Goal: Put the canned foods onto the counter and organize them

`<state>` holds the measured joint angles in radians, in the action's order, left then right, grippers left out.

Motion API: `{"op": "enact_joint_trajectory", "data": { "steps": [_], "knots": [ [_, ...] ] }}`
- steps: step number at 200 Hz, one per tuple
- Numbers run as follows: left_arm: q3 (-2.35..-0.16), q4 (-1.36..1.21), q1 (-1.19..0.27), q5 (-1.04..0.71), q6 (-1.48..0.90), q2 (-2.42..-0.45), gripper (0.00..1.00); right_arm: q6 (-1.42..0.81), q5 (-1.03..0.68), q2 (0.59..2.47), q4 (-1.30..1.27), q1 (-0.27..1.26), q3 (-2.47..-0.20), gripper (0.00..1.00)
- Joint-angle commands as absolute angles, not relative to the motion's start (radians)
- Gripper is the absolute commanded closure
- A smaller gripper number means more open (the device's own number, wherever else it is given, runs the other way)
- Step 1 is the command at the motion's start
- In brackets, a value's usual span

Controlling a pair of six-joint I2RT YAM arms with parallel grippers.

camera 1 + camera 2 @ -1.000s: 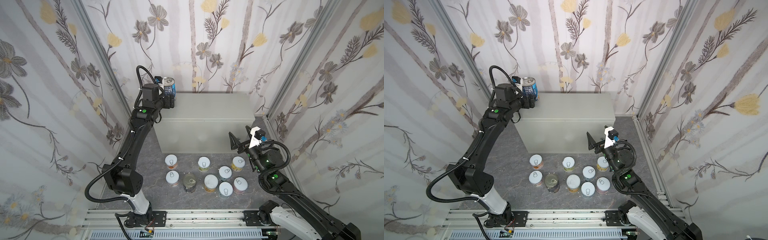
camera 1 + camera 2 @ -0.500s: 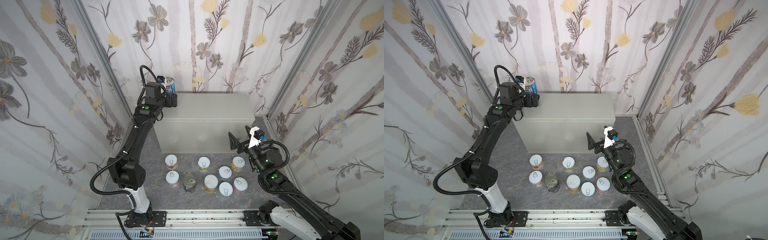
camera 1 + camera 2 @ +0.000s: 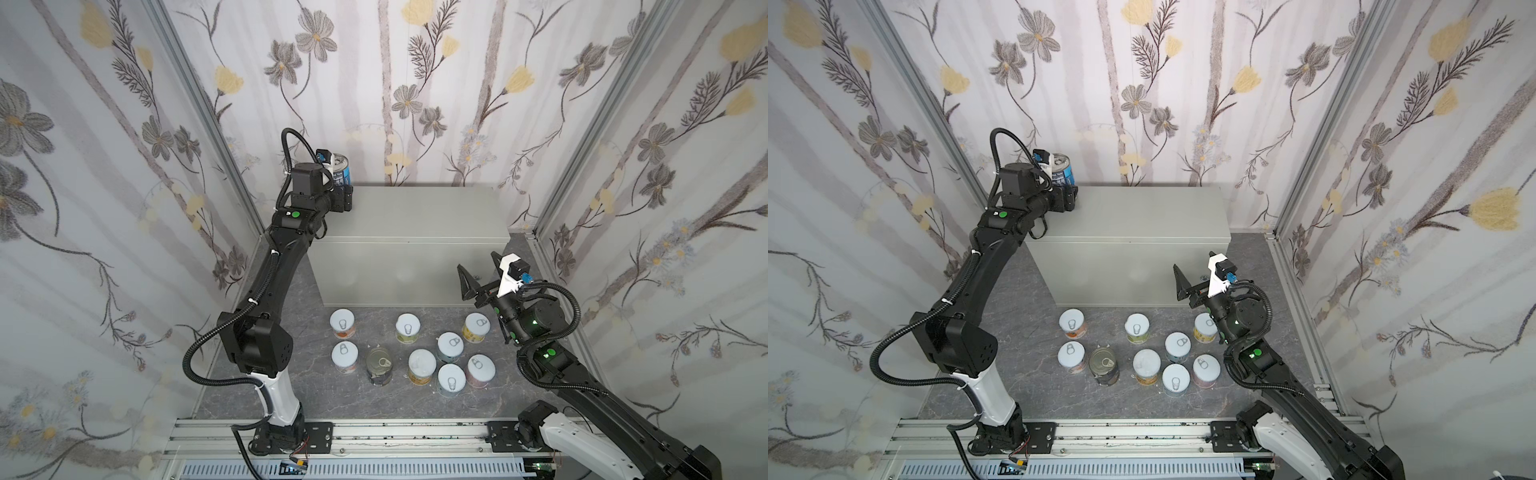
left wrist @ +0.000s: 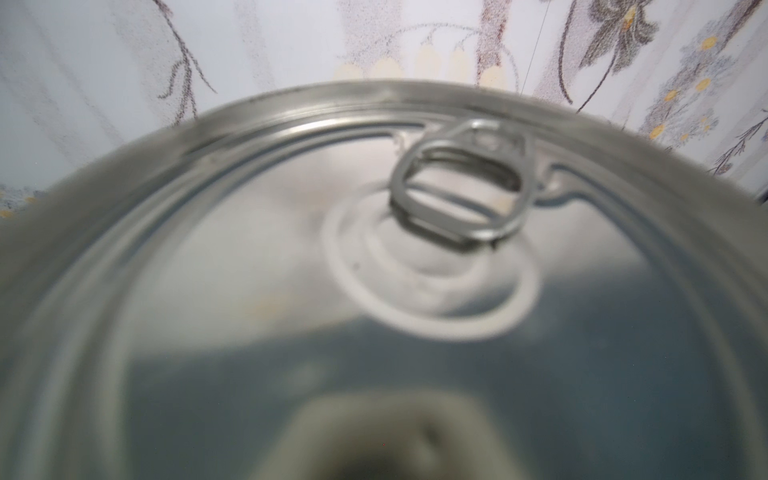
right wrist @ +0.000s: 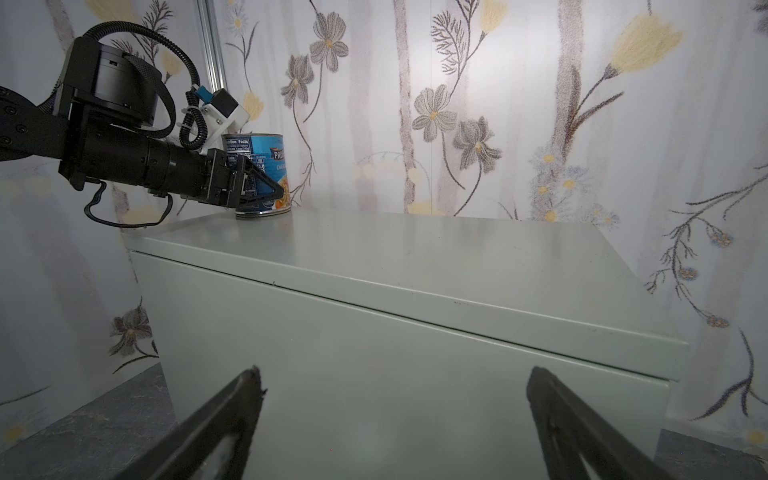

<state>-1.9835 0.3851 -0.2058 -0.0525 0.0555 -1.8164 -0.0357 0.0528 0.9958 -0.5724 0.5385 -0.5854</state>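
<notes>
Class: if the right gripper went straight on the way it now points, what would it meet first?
Most likely the counter. The right gripper, jaws open, points at its front panel, and the right wrist view shows nothing between them. How far off the panel is cannot be judged.

Blue can stands upright on counter corner.

One can fills nearly the whole frame, viewed closely from above. Its lid is bare metal. The pull-tab lies flat and is in sharp focus. The nearer part of the lid is blurred and carries a dark reflection. Floral wallpaper is visible beyond the rim.
</notes>
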Motion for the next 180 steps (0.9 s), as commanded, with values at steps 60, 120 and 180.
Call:
{"op": "enact_joint_trajectory", "data": {
  "steps": [60,120,180],
  "knots": [
    [-1.947,0.335,-0.206,0.005,0.080,-1.770,0.20,-0.029,0.054,0.989,-0.565,0.539,-0.581,0.00],
    [-1.964,0.345,-0.199,0.023,0.084,-1.790,0.18,-0.033,0.057,0.974,-0.560,0.540,-0.578,0.00],
    [-2.021,0.387,-0.198,-0.005,0.068,-1.832,0.13,-0.032,0.062,0.962,-0.558,0.540,-0.569,0.00]
  ]
}}
